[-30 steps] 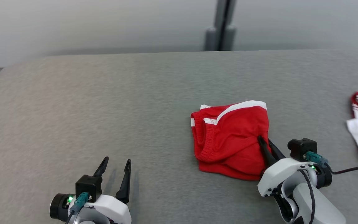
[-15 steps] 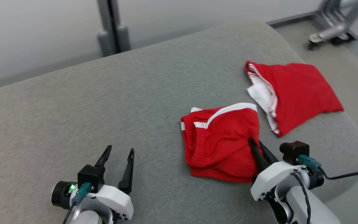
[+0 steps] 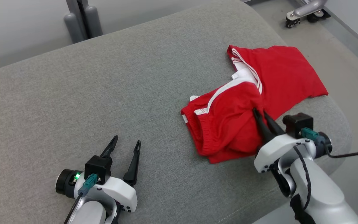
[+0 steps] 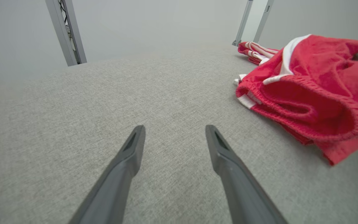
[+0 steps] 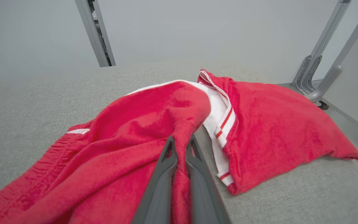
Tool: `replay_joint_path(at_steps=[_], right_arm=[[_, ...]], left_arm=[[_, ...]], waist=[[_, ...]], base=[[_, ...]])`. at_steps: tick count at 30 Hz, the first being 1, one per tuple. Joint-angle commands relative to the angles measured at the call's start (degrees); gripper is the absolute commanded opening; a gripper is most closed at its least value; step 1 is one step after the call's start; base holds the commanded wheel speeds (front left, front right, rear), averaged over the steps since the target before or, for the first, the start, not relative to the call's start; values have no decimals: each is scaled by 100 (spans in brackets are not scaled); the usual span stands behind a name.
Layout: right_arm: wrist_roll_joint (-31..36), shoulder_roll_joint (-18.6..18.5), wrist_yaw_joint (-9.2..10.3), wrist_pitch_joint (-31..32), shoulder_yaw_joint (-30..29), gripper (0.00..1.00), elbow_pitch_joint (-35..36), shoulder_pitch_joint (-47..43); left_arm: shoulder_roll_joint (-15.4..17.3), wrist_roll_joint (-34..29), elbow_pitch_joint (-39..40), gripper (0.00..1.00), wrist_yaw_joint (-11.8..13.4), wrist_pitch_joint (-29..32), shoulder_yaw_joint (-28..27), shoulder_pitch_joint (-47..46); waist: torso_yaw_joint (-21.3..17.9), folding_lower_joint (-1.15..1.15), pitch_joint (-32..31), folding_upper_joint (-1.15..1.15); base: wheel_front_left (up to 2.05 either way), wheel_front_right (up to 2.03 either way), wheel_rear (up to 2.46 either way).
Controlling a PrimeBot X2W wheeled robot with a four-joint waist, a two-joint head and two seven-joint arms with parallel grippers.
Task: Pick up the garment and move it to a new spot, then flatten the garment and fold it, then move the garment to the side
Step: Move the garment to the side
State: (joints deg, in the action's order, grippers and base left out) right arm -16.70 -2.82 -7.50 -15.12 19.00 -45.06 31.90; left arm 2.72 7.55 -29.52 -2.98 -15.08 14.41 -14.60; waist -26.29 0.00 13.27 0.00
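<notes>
Right wrist view: my right gripper (image 5: pixel 181 140) pinches the folded red-and-white cloth shorts (image 5: pixel 129 124); I think I'm moving them aside, and next I must lay them flat.

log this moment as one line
phase: move aside | right gripper: shut on folded shorts | left gripper: open, idle | neighbour: second red garment, touching

Padded surface (image 3: pixel 73 102): grey woven fabric, broad, with rounded edges and corner.
Red folded cloth (image 3: pixel 291 71): white trim with red stripes along one edge, lying flat near the surface's far right corner.
Paired grey uprights (image 3: pixel 79 21): standing behind the far edge.
Metal frame leg (image 3: pixel 306 7): pale grey, on a caster, on the floor (image 3: pixel 346 62) at right.
Wall (image 3: pixel 17 34): plain pale grey.
</notes>
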Motion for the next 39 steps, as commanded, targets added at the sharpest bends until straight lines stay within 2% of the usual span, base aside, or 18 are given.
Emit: replay_joint_path(at_steps=[1,6,12,14,18,19,20,21,23,26,29,33,39], right_arm=[[214,-27,1,2,-106,0,-48,171],[974,-194,2,0,-622,0,-436,766],[1808,-736,2,-1,-1469,0,-1044,1357],[2001,-868,2,-1,-1612,0,-1151,1420],[2668,-1220,2,10,-2259,0,-1529,1573],[2840,-1280,2,10,-2430,18,-1570,1608],[2991,-1345,2,14,-2636,45,-1594,1617],[3138,-1392,2,14,-2865,98,-1586,1609],[3456,-1411,2,16,-3339,100,-1528,1577],[3864,-1236,2,18,-4002,100,-1377,1489],[4066,-993,2,-4,-4338,100,-1186,1454],[3857,-541,2,-5,-4206,100,-615,1353],[3117,-147,2,-6,-3428,100,409,842]], left_arm=[[39,-68,3,100,-26,-7,-31,-83],[62,-214,-60,100,-66,-7,-119,-157],[81,-347,-44,100,-138,-5,-152,-264],[85,-365,-37,100,-149,-6,-163,-268],[75,-384,-65,100,-168,-2,-184,-295],[77,-392,-71,100,-173,-2,-199,-302],[81,-398,-77,100,-178,-2,-214,-304],[80,-403,-82,100,-182,-2,-230,-302],[78,-409,-96,100,-181,-1,-247,-297],[84,-407,-119,100,-178,-1,-298,-279],[75,-390,-112,100,-155,-2,-353,-226],[63,-330,-60,100,-81,-3,-477,-162],[49,-238,-54,100,-22,-3,-660,-108]], waist=[[99,0,87,0],[371,0,257,0],[774,0,411,0],[841,0,427,0],[1086,0,479,0],[1129,0,491,0],[1169,0,503,0],[1202,0,515,0],[1258,0,529,0],[1323,0,516,0],[1358,0,466,0],[1402,0,367,0],[1552,0,145,0]], base=[[0,0,0],[0,0,0],[0,0,0],[0,0,0],[0,0,0],[0,0,0],[0,0,0],[0,0,0],[0,0,0],[0,0,0],[0,0,0],[0,0,0],[0,0,0]])
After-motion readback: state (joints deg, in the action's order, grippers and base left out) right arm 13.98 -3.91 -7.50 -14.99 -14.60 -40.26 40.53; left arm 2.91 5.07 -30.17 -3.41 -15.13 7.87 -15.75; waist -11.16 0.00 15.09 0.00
